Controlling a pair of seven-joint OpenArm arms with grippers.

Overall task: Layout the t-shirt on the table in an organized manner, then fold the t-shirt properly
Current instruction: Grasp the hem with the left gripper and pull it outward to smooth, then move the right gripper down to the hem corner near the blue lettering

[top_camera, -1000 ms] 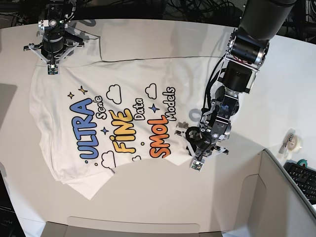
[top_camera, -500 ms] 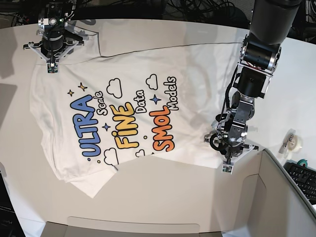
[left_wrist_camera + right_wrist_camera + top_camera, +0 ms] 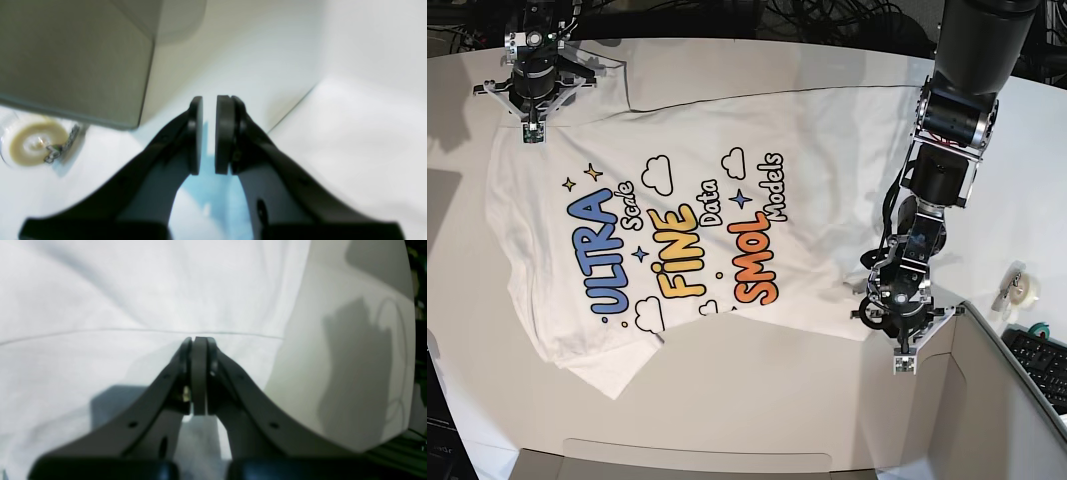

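Note:
The white t-shirt (image 3: 687,230) lies print-up on the white table (image 3: 757,390), spread out between both grippers. My left gripper (image 3: 899,320) stands at the shirt's lower right corner. In the left wrist view its pads (image 3: 209,100) are nearly together with a thin white strip between them, and the shirt (image 3: 360,150) spreads off to the right. My right gripper (image 3: 532,105) sits on the shirt's upper left corner. Its jaws (image 3: 199,338) are pressed together at a seam, and cloth (image 3: 100,306) creases run out from the tips.
A grey bin (image 3: 997,400) stands close to my left gripper at the lower right; its wall (image 3: 66,56) fills the left wrist view's upper left. A tape roll (image 3: 1019,285) and a keyboard (image 3: 1042,360) lie at the right. Cables run along the back edge.
My left gripper has moved right and toward the bin, dragging the shirt's corner and flattening the right side. The right gripper has stayed in place with its corner.

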